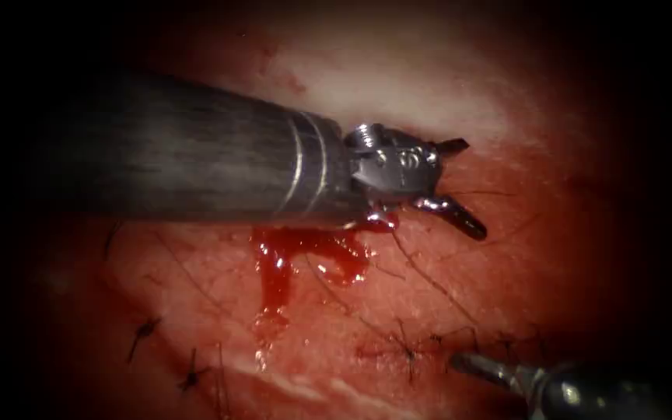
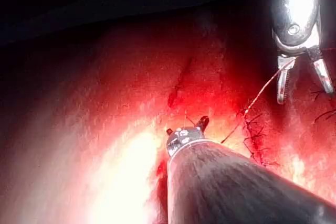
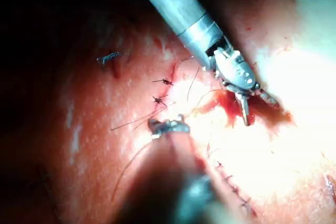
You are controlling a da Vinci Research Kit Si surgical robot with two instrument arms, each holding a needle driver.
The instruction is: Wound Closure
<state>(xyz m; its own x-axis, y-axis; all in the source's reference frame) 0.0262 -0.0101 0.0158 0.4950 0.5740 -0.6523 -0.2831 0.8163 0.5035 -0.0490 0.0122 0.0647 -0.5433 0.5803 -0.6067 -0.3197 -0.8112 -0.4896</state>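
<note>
1. Red fluid (image 1: 278,268) pools and runs down the tissue (image 1: 445,101) just below the left arm's tool (image 1: 454,180)
2. Left arm's tool enters on a long grey shaft; its jaws stand wide apart and hold nothing, the lower jaw just above the tissue
3. Right arm's tool (image 1: 480,365) lies low at the right, beside dark knotted stitches (image 1: 407,351); whether its jaws are apart or closed cannot be told
4. Thread (image 2: 257,98), seen in the left wrist view, runs slanting from near the right arm's tool (image 2: 302,82), whose jaws there look parted, toward the stitch line (image 2: 254,140)
5. Needle: cannot be made out, so its place cannot be told
</note>
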